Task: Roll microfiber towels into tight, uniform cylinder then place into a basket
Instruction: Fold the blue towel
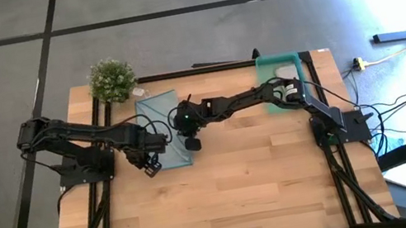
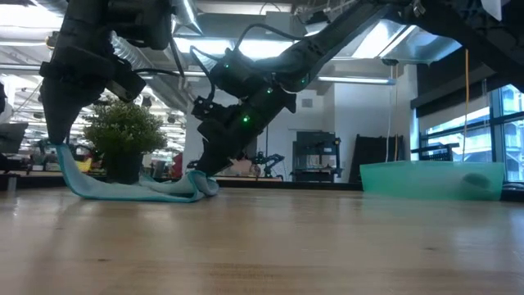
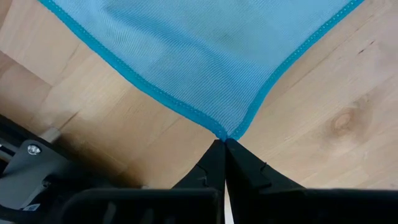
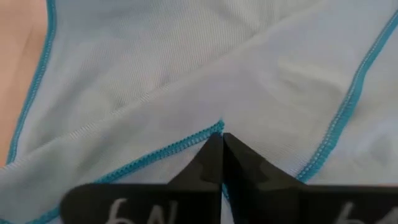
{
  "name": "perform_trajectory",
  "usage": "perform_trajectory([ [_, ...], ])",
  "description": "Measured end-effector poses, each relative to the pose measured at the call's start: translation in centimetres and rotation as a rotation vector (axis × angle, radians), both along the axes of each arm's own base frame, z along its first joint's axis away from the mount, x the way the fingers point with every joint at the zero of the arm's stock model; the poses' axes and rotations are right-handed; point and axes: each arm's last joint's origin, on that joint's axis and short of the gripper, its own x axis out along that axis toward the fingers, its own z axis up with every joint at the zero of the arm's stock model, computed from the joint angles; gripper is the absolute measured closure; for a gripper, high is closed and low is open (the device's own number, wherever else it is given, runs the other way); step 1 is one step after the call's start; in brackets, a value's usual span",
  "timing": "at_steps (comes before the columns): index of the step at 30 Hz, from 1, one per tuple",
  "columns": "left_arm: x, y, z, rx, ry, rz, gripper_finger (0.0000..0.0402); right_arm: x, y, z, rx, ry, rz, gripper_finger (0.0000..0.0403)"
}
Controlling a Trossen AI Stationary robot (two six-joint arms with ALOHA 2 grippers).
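Note:
The light blue microfiber towel [image 1: 161,125] lies on the wooden table, between the plant and the table's middle. My left gripper [image 3: 224,148] points straight down, shut on the towel's near left corner. My right gripper [image 4: 222,144] slants down from the right, shut on the towel's near right part. In the low view the towel [image 2: 139,190] lies rumpled on the table between the two grippers. The teal basket [image 1: 266,65] stands at the far right with a pale towel [image 1: 286,71] inside. My left gripper pinches the towel's hemmed corner tip [image 3: 221,132] between its two fingers, from above, pointing down. That corner [image 2: 67,160] is raised off the table and the cloth slopes down from it. My right gripper pinches a teal-stitched hem [image 4: 211,130] between its two fingers, slanting down from the table's right side. The held layer lies folded over more of the same cloth. This end [image 2: 203,182] sits low, at the table.
A small bushy green plant [image 1: 111,80] stands at the far edge, just beyond the towel. Bare wood [image 1: 235,200] stretches across the table's near half. Black frame rails [image 1: 338,174] run along both sides.

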Motion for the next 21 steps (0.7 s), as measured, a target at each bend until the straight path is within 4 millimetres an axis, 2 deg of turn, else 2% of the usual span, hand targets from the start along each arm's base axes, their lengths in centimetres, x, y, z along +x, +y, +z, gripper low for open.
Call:
perform_trajectory([
  [12,0.0,0.01,0.0,0.0,0.0,0.0,0.0401,0.12,-0.01,0.12,0.038,-0.018,-0.032,0.0287],
  [21,0.0,0.02,0.0,0.003,0.0,0.0,0.0402,0.37,-0.02,-0.1,0.033,-0.04,-0.029,0.0273],
])
